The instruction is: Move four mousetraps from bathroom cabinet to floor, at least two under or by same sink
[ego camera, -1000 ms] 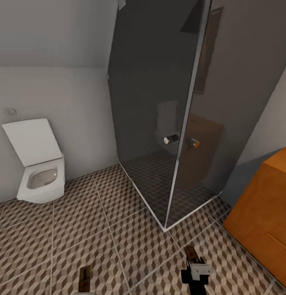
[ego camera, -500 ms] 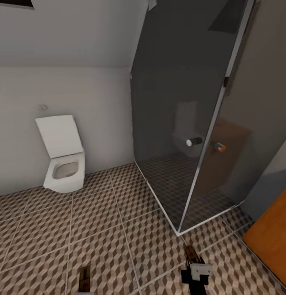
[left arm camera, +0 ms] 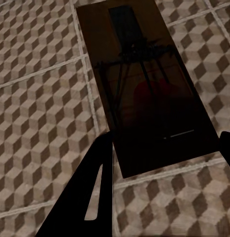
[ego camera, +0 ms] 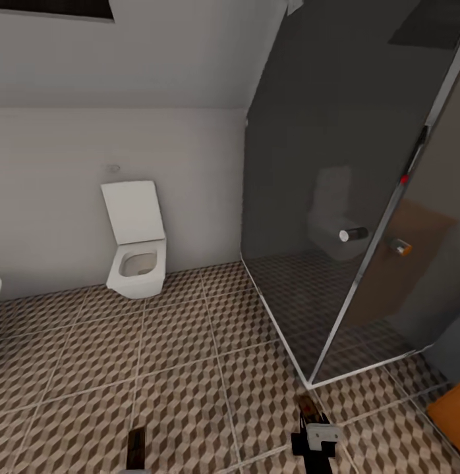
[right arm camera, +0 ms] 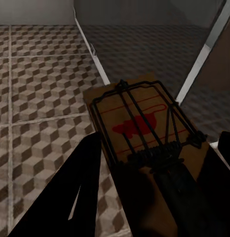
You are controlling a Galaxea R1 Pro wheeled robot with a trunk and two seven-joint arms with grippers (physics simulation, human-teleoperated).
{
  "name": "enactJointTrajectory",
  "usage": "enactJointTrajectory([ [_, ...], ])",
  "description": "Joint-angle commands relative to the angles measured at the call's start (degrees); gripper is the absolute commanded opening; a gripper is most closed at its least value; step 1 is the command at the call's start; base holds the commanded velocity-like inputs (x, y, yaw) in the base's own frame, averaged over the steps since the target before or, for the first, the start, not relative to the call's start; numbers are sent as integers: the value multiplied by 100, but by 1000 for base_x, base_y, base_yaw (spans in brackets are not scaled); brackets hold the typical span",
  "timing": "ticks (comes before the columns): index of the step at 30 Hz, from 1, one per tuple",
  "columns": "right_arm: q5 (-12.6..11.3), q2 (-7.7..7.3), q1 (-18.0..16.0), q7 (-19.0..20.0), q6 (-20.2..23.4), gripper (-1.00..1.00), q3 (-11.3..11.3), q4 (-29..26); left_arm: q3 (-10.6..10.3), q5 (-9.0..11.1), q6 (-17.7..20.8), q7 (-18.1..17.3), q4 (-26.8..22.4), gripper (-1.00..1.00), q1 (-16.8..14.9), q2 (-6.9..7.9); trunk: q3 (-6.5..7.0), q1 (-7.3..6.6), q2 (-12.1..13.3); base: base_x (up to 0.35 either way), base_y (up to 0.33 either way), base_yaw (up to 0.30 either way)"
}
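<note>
bathroom floor (ego camera: 190,368) — mousetraps (left arm camera: 144,89) (right arm camera: 144,133) in jaws

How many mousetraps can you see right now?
2. One mousetrap sits between the left gripper's fingers, above the tiled floor. The other mousetrap is held in the right gripper, near the glass shower enclosure. Others may be out of view.

The bathroom floor (ego camera: 190,368) is viewed from above by the head camera; closely by both wrist cameras.
</note>
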Motion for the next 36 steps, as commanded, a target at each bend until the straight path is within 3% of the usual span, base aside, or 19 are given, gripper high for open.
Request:
enactJointTrajectory([
  [1, 62, 1, -2, -38, -11, -100, -37, 2, -49, 22, -27, 29, 24, -100, -10, -6, -5, 0, -3, 0, 0, 286],
  [36, 62, 1, -2, -38, -11, -100, -37, 2, -49, 22, -27, 32, 24, -100, -10, -6, -5, 0, -3, 0, 0, 286],
])
